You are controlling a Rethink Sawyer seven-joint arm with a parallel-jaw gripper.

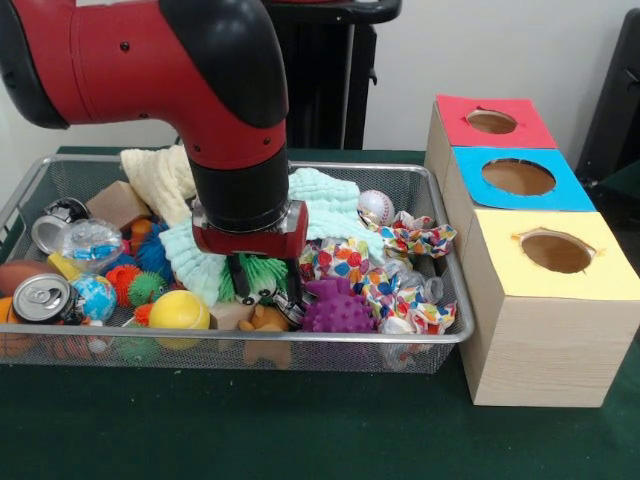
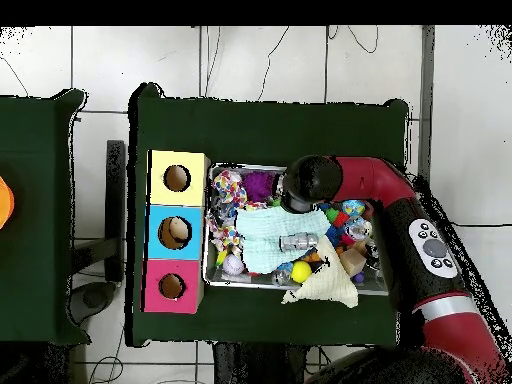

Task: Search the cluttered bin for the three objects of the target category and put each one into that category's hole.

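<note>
1. Red-and-black robot arm (image 1: 200, 90) reaches down into the silver wire-mesh bin (image 1: 420, 185) on the green tabletop (image 1: 300, 430).
2. Its jaws (image 1: 262, 285) sit low in the clutter, right at a green spiky rubber toy (image 1: 268, 272); they're open, though tips are buried among the toys.
3. Just beside them: purple spiky ball (image 1: 338, 308) and small orange toy animal (image 1: 262, 320), w/ yellow smooth ball (image 1: 179, 310) nearby.
4. Mint-green folded cloth (image 1: 325, 200) lies behind the jaws; pale yellow cloth (image 1: 160, 175) toward bin's far corner.
5. White baseball (image 1: 376, 206) rests near far rim; multicoloured patterned fabric (image 1: 385, 275) spreads along the box-side end.
6. Silver drink can (image 1: 42, 298) lies at opposite end.
7. Beside the bin, three wooden boxes w/ round holes: red-topped box (image 1: 530, 125), blue-topped box (image 1: 570, 195), yellow-topped box (image 1: 605, 280).
</note>
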